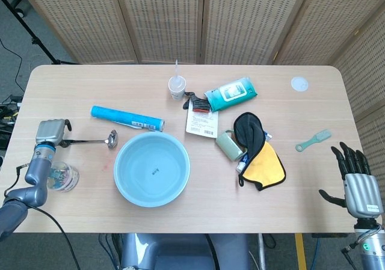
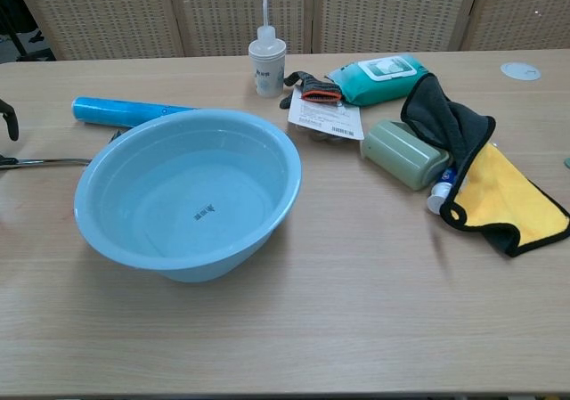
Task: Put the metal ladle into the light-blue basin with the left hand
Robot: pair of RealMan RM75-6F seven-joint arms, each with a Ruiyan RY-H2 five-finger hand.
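The metal ladle [image 1: 90, 141] lies flat on the table left of the light-blue basin [image 1: 151, 169], its bowl toward the basin. My left hand [image 1: 50, 131] is down at the far end of the handle, back of the hand up and fingers pointing mostly sideways. In the chest view only one dark fingertip [image 2: 8, 118] shows at the left edge, above the ladle handle [image 2: 44, 161] and apart from it; the basin [image 2: 187, 204] sits in front. My right hand [image 1: 358, 186] is at the table's right front corner with its fingers spread and nothing in it.
A blue tube [image 1: 127, 118] lies just behind the ladle and basin. A small jar of clips [image 1: 60, 177] stands under my left forearm. Right of the basin lie a squeeze bottle [image 1: 176, 88], a wipes pack [image 1: 231, 93], a green cup [image 1: 229, 145] and a yellow-black cloth [image 1: 260, 154].
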